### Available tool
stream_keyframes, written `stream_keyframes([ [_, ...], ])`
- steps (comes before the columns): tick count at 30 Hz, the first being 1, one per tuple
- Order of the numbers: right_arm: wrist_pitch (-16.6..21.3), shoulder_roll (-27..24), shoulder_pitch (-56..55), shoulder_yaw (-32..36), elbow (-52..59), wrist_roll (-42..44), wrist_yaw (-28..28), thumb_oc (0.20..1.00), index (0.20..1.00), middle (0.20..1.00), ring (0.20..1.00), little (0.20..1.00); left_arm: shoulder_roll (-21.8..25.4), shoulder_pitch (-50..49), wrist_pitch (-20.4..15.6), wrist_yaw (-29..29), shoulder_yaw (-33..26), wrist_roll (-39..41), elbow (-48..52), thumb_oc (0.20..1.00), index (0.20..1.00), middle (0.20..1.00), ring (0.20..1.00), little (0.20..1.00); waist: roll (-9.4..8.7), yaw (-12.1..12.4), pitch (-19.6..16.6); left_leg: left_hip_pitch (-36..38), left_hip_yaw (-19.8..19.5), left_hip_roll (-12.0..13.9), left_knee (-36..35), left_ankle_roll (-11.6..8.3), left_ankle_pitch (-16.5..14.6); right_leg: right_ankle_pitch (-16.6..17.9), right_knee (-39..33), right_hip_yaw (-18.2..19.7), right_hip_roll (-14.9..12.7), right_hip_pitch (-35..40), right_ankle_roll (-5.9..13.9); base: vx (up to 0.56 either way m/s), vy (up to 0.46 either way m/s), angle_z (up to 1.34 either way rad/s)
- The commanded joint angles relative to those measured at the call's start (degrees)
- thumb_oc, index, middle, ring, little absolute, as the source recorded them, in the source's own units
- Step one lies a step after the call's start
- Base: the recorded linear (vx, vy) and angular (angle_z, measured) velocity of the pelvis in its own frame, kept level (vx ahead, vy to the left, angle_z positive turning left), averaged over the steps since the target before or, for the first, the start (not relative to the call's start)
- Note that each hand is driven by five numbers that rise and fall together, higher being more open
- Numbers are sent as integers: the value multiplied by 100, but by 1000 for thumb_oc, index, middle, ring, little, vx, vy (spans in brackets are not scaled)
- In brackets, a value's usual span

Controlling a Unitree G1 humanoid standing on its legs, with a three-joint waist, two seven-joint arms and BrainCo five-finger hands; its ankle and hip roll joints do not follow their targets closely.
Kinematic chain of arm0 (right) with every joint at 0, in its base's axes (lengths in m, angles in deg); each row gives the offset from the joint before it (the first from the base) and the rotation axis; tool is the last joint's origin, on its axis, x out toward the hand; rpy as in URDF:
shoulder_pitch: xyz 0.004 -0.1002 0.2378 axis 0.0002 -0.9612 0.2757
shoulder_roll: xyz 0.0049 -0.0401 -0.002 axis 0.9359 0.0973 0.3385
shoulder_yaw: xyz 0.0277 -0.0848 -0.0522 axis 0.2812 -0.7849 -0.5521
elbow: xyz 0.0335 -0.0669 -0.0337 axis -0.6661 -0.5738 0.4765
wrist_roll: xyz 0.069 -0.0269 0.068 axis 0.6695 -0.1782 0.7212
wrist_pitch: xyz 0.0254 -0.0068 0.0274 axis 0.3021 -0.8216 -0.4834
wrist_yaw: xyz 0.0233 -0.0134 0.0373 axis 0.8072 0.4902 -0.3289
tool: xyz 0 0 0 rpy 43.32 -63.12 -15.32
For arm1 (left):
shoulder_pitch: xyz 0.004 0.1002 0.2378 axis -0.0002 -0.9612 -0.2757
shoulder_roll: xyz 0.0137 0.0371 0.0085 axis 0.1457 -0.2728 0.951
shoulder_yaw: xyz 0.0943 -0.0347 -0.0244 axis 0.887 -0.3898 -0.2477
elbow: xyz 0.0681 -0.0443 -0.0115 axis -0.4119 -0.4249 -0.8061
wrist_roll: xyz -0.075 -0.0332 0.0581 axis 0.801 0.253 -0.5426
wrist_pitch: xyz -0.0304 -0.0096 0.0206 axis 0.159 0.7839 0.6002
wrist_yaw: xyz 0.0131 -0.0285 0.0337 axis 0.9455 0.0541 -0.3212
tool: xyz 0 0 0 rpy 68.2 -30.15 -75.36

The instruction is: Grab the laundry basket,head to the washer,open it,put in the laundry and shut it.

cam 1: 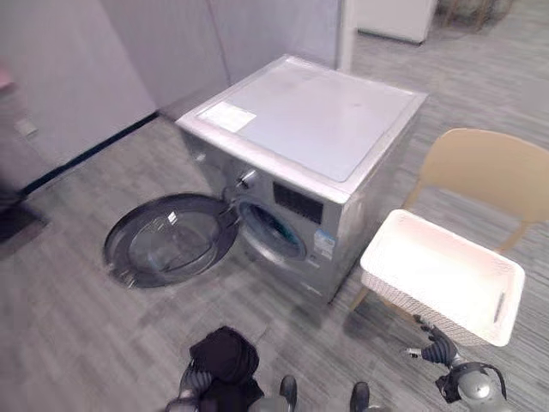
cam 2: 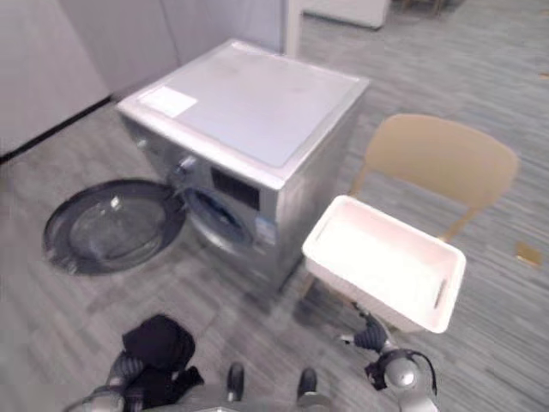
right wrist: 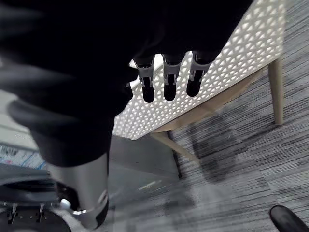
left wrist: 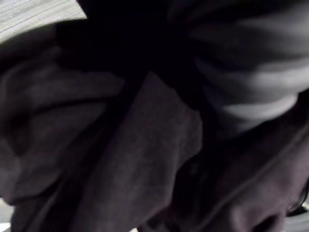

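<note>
A silver front-loading washer [cam 1: 309, 129] stands ahead with its round door [cam 1: 167, 240] swung wide open to the left, low over the floor. The drum opening [cam 1: 274, 230] is exposed. My left hand [cam 1: 193, 382] sits at the bottom edge, curled into a bundle of black laundry [cam 1: 225, 356], whose dark cloth [left wrist: 120, 159] lies right up against the left wrist view. A white perforated laundry basket [cam 1: 442, 275] rests on a beige chair [cam 1: 485, 172] to the right of the washer. My right hand [cam 1: 437, 348] hangs just below the basket's near side, its fingers [right wrist: 166, 82] straight and holding nothing.
Grey partition walls [cam 1: 129, 60] run behind and to the left of the washer. The chair's wooden legs [right wrist: 276, 92] stand on grey flooring [cam 1: 77, 335], which stretches between me and the open door.
</note>
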Motion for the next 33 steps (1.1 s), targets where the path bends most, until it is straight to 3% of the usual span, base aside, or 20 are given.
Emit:
stream_keyframes([
  [1, 79, -103, 343, 61, 171, 96, 337, 1000, 1000, 1000, 1000, 1000, 325, 240, -250, -180, -134, 297, 426, 200, 200, 200, 200, 200, -353, -122, 122, 172, 1794, 582, 321, 99, -878, -657, 201, -527, -250, 400, 261, 123, 76, 94],
  [4, 45, -63, 333, 46, 131, 97, 320, 1000, 1000, 1000, 1000, 1000, 312, 219, -246, -147, -126, 358, 517, 200, 200, 200, 200, 200, -310, -144, 91, 244, 1968, 641, 233, 118, -925, -690, 247, -730, -304, 450, 288, 123, 143, 103],
  [8, 10, -3, 362, 7, 88, -66, 291, 1000, 1000, 1000, 1000, 1000, 333, 176, -204, -30, -46, 256, 599, 200, 200, 200, 200, 200, -302, -90, 40, 281, 1749, 365, 41, 304, -1056, -761, 710, -850, -603, 486, 394, 163, 238, 48],
  [9, 15, 17, 376, 14, 119, -65, 302, 1000, 1000, 1000, 1000, 1000, 383, 187, -209, -23, -13, 199, 644, 200, 200, 200, 200, 200, -293, -86, 71, 312, 1689, 314, 37, 343, -1098, -731, 977, -817, -691, 404, 395, 155, 226, 34],
  [11, 16, 80, 435, -4, 172, -43, 315, 1000, 1000, 1000, 1000, 1000, 510, 296, -212, -41, 58, 98, 701, 200, 200, 200, 200, 200, -296, -161, 182, 347, 1507, 185, 87, 471, -1235, -726, 1686, -326, -779, 30, 430, 142, 207, 49],
  [12, 11, 103, 438, -30, 223, -46, 309, 1000, 1000, 1000, 1000, 1000, 539, 318, -226, -47, 79, 69, 736, 200, 200, 200, 200, 200, -275, -219, 215, 431, 1414, 125, 60, 519, -1301, -793, 1964, 3, -640, -212, 390, 102, 145, 68],
  [13, 11, 103, 438, -30, 223, -46, 309, 1000, 1000, 1000, 1000, 1000, 539, 318, -226, -47, 79, 69, 736, 200, 200, 200, 200, 200, -277, -216, 212, 429, 1417, 124, 61, 520, -1302, -796, 1970, 7, -642, -219, 390, 120, 166, 62],
  [14, 9, 96, 463, -63, 334, -41, 277, 1000, 1000, 1000, 1000, 1000, 549, 372, -251, -57, 105, 48, 799, 200, 200, 200, 200, 200, -213, -357, 275, 569, 1279, 52, -32, 580, -1228, -791, 2098, 544, -248, -698, 265, 132, 99, 60],
  [18, 11, 71, 518, -151, 362, 12, 272, 1000, 1000, 1000, 1000, 1000, 533, 468, -248, -91, 248, 24, 794, 200, 200, 200, 200, 200, -231, -506, 400, 1059, 809, -215, -169, 656, -1418, -439, 1651, 678, 58, -1318, 249, 309, 14, 46],
  [21, 4, 72, 507, -157, 346, -51, 263, 1000, 1000, 1000, 1000, 1000, 493, 484, -256, -72, 284, -27, 770, 200, 200, 200, 200, 200, -280, -569, 398, 1378, 553, -291, -205, 579, -1593, -243, 1230, 158, -65, -1348, 323, 347, -140, 73],
  [24, 105, 77, 430, -155, 200, -2, 227, 1000, 1000, 1000, 1000, 1000, 426, 413, -287, 46, 389, -131, 796, 200, 200, 200, 200, 200, -334, -621, 223, 1435, 585, -157, 176, 319, -1708, -203, 870, 132, -35, -915, 237, 275, -193, 80],
  [25, 107, 18, 415, -168, 232, 0, 190, 1000, 1000, 1000, 1000, 1000, 427, 375, -271, 106, 425, -159, 851, 200, 200, 200, 200, 200, -391, -601, 212, 1180, 694, -36, 945, 201, -1553, -218, 734, 199, 16, -655, 160, 221, -158, 108],
  [26, 123, -12, 420, -195, 227, 10, 183, 1000, 1000, 1000, 1000, 1000, 407, 379, -280, 105, 432, -157, 824, 200, 200, 200, 200, 200, -402, -579, 201, 1081, 751, 38, 1154, 154, -1440, -268, 660, 230, 48, -537, 115, 177, -113, 72],
  [30, 104, -86, 493, -274, 161, -15, 187, 1000, 1000, 1000, 1000, 1000, 350, 449, -257, 104, 496, -165, 746, 200, 200, 200, 200, 200, -434, -444, 248, 667, 714, 134, 1298, 169, -1476, -411, 501, 405, 118, -258, 46, 81, 0, -63],
  [31, 99, -110, 516, -294, 146, -39, 220, 1000, 1000, 1000, 1000, 1000, 361, 468, -261, 84, 562, -187, 784, 200, 200, 200, 200, 200, -521, -360, 258, 435, 464, 94, 1014, 192, -1480, -439, 430, 573, 134, -151, 64, 177, 57, -61],
  [33, 100, -119, 535, -339, 44, -24, 251, 1000, 1000, 1000, 1000, 1000, 392, 530, -266, 43, 656, -211, 802, 200, 200, 200, 200, 200, -566, -244, 321, 177, -69, 22, 620, 91, -1131, -449, 354, 835, 235, -35, 67, 158, 65, -79],
])
